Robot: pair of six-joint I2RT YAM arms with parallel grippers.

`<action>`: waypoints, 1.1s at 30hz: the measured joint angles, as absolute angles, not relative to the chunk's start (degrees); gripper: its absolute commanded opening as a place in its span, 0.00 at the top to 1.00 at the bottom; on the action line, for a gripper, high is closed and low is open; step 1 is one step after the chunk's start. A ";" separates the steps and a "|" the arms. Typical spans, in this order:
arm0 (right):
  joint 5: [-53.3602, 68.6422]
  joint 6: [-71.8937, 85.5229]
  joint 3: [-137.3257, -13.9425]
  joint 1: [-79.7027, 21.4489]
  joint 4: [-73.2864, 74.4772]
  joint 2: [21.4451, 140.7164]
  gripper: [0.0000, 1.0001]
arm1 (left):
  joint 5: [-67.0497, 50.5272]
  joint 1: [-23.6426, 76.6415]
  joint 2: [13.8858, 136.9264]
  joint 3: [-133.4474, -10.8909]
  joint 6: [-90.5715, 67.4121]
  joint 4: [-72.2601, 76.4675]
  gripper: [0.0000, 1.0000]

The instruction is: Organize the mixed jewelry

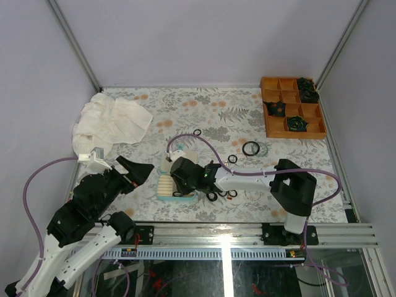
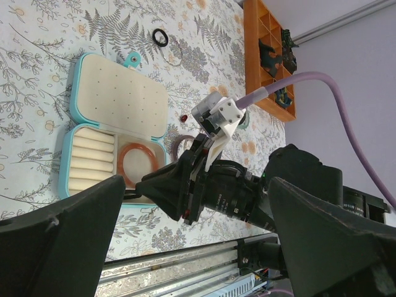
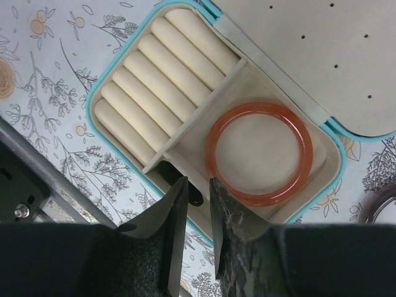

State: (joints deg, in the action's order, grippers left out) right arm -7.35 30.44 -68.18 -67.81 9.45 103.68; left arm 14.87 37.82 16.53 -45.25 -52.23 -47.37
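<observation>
My right arm lies low along the near edge, reaching left from its base, wrist tipped down over the open teal case at the middle of that edge. My right gripper hangs above the case's small compartment, fingers drawn close with a narrow gap. A small black piece sits at their tips, but I cannot tell whether it is pinched. A reddish-brown bangle lies flat in the neighbouring compartment. My left arm is folded by the near left corner, and my left gripper is spread wide, aimed at the case. A black bangle and loose rings lie mid-worktop.
</observation>
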 measured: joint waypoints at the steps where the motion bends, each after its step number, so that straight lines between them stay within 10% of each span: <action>1: -6.92 30.37 -68.18 -67.81 9.30 103.68 0.73 | 14.87 37.82 16.53 -45.25 -52.23 -47.37 0.00; 33: -6.39 26.02 -65.30 -68.51 5.34 99.92 0.62 | 14.76 37.82 18.44 -44.86 -52.25 -47.16 0.00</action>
State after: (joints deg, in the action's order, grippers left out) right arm -6.39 26.02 -65.30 -68.51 5.34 99.92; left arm 14.76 37.82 18.44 -44.86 -52.25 -47.16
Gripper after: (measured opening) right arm 0.383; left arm 0.997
